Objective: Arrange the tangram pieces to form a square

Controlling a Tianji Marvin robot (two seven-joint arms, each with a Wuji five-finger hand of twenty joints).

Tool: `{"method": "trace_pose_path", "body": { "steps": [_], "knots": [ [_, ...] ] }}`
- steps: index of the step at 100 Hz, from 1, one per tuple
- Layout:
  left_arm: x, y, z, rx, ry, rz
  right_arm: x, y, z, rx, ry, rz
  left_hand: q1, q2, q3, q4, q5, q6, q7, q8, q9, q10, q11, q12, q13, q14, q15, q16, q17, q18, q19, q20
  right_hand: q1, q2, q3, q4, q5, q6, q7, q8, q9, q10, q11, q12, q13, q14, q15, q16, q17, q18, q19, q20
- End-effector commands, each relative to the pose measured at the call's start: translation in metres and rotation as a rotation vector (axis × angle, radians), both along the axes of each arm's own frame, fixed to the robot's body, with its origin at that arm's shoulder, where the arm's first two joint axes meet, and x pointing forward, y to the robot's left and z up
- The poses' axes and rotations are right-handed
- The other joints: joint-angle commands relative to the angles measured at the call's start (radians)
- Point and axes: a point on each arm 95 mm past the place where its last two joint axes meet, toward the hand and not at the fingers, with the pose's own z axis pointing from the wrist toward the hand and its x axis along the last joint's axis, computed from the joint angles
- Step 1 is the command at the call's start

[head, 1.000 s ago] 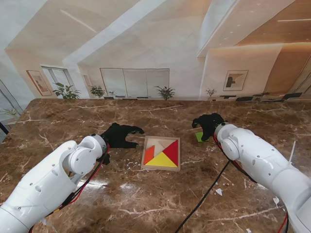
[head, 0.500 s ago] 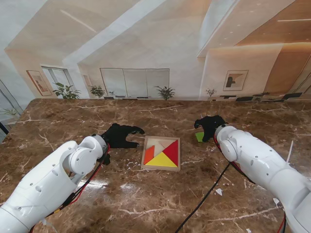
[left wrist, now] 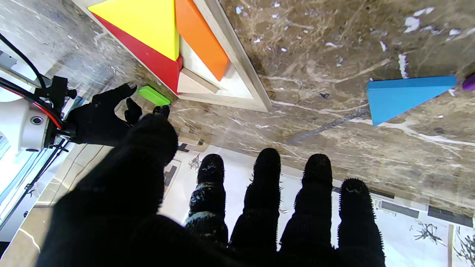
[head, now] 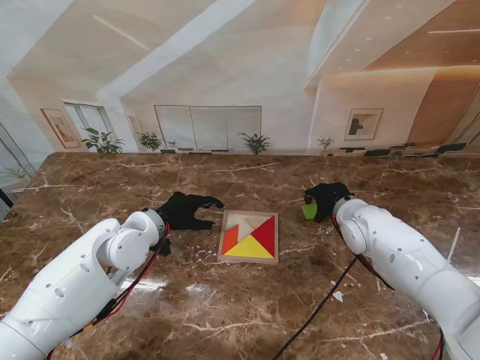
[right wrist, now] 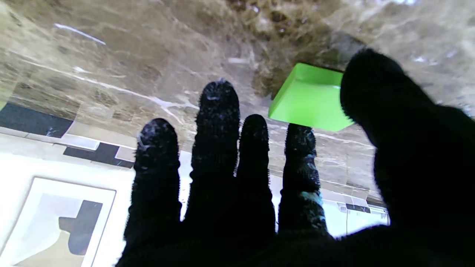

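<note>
**Reaching for the green piece**

Fingers (right wrist: 219,111) of my right hand (head: 328,199) are spread apart over the small green wooden tangram piece (right wrist: 310,97), holding nothing; it lies on the brown marble tabletop (head: 225,300), right of the wooden square tray (head: 222,256). It looks light, stiff and smooth, so I'd pinch opposite edges.

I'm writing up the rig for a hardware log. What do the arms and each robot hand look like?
Both arms are glossy white, built of rounded segments with ball-like joints. The left arm has red and black cables along its underside; a black cable trails on the table near the right arm. The left robot hand and right robot hand are five-fingered and covered in black knitted gloves. No markings are legible.
</note>
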Motion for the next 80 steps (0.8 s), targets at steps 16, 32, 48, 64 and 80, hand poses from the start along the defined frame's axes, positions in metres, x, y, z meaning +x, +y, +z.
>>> {"method": "trace_pose_path", "body": {
  "steps": [16,32,48,64,80],
  "knots": [
    [-0.0007,-0.0018,-0.0018,0.0,0.01,0.0,-0.0073,-0.0024,-0.0141,-0.005,0.029,-0.011,0.03,0.026,-0.023,0.019,0.011,-0.018,-0.006,-0.017,0.006,-0.014,-0.009,-0.004,-0.009,-0.001,-0.02,-0.003,-0.021,0.008,-0.026,0.021,-0.029,-0.026,0.042,-0.008,0.124,-0.019,0.09,0.053,0.035,0.009,0.023,-0.003,0.03,-0.001,0.036,0.0,0.015,0.005,0.037,-0.003],
    [-0.0009,-0.0016,-0.002,-0.001,0.013,0.005,-0.0092,-0.001,-0.0139,0.004,0.023,-0.014,0.033,0.03,-0.028,0.02,0.011,-0.018,-0.006,-0.017,0.006,-0.012,-0.01,-0.005,-0.009,0.0,-0.02,-0.003,-0.022,0.006,-0.028,0.022,-0.012,-0.047,0.055,-0.011,0.162,-0.037,0.183,0.106,0.043,0.008,0.028,-0.004,0.032,-0.003,0.042,-0.002,0.016,0.004,0.041,-0.008],
    [-0.0009,-0.0019,-0.002,-0.003,0.016,0.006,-0.0101,-0.0005,-0.0134,0.006,0.02,-0.013,0.034,0.033,-0.034,0.02,0.011,-0.018,-0.006,-0.018,0.006,-0.013,-0.01,-0.004,-0.009,-0.001,-0.02,-0.002,-0.022,0.005,-0.029,0.023,-0.006,-0.064,0.061,-0.014,0.185,-0.048,0.249,0.15,0.012,0.01,0.03,-0.004,0.008,-0.007,0.038,-0.004,0.004,-0.002,0.041,-0.011],
    [-0.001,-0.0021,-0.0021,-0.005,0.021,0.005,-0.0115,0.0001,-0.0126,0.006,0.026,-0.003,0.038,0.037,-0.04,0.021,0.012,-0.019,-0.006,-0.017,0.005,-0.012,-0.01,-0.005,-0.01,-0.003,-0.02,-0.002,-0.023,0.006,-0.032,0.024,-0.006,-0.073,0.064,-0.016,0.193,-0.076,0.309,0.198,-0.046,0.001,0.032,-0.005,-0.059,-0.006,0.023,-0.001,-0.028,-0.015,0.035,-0.011],
    [-0.0011,-0.0019,-0.002,-0.006,0.025,0.008,-0.0116,0.0007,-0.0127,0.006,0.034,0.003,0.041,0.039,-0.046,0.022,0.012,-0.02,-0.006,-0.017,0.003,-0.01,-0.011,-0.005,-0.011,0.0,-0.021,-0.002,-0.024,0.007,-0.035,0.025,-0.002,-0.086,0.063,-0.034,0.196,-0.098,0.373,0.253,-0.128,-0.01,0.043,-0.004,-0.157,-0.004,-0.012,0.008,-0.06,-0.036,0.039,-0.001]
  ]
}}
